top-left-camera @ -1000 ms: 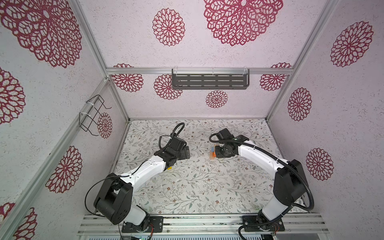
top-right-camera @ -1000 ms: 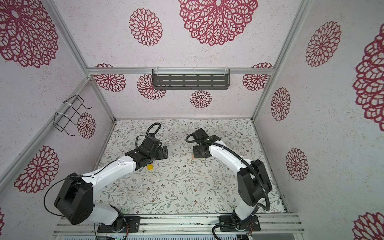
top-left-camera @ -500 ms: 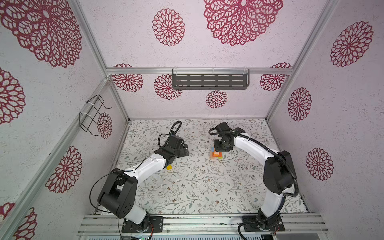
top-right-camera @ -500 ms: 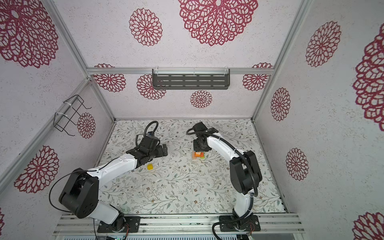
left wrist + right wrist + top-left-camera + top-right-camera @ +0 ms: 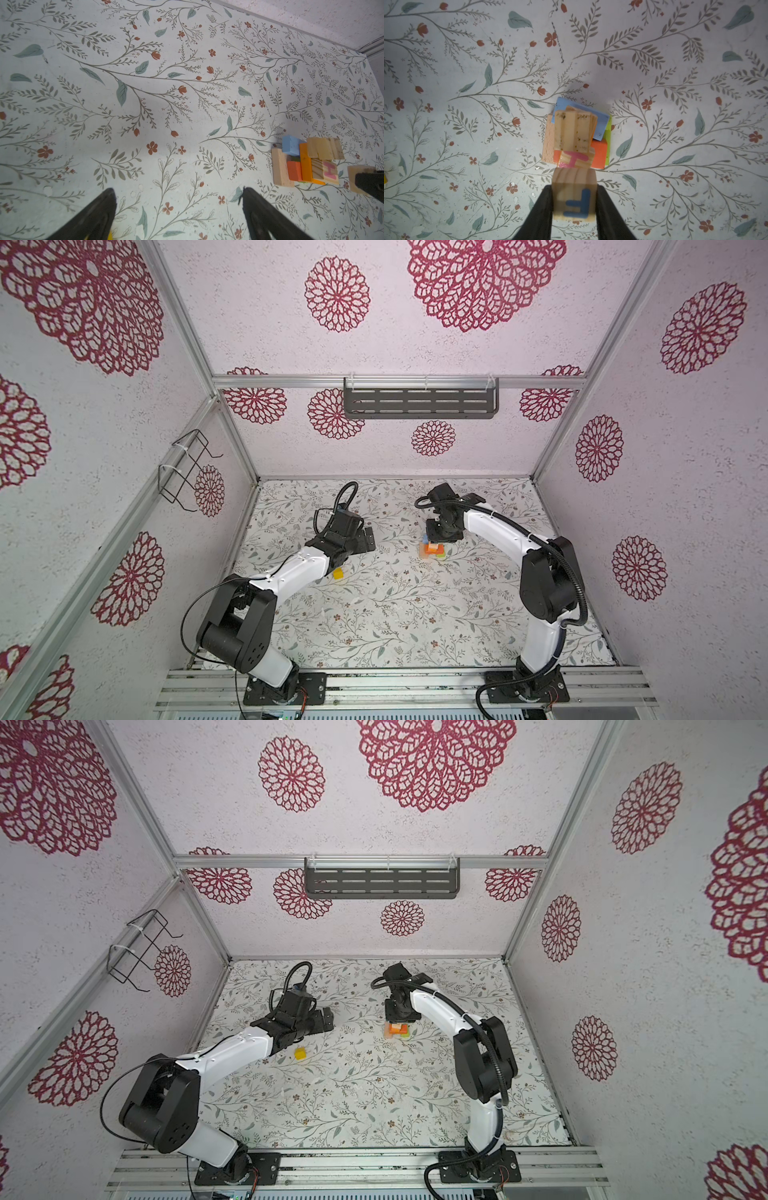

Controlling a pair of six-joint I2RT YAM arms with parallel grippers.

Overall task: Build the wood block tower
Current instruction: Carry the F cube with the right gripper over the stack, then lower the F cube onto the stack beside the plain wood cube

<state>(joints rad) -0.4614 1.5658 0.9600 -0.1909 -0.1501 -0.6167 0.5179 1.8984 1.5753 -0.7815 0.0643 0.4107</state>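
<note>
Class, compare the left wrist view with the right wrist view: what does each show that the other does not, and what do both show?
Left wrist only: the left tool, standing wide open and empty, plus the wall. Right wrist only: the blue F on the natural cube gripped by the right tool. Both: the tower, with its blue block and pink-lettered cube, and part of that held cube.

White textured walls (image 5: 257,323) carry crimson flower medallions (image 5: 337,294). Aluminium posts (image 5: 181,319) edge the corners. A dark slotted shelf (image 5: 419,403) hangs on the back wall and a wire rack (image 5: 185,472) on the left wall. The counter (image 5: 395,614) has a leafy floral print.
</note>
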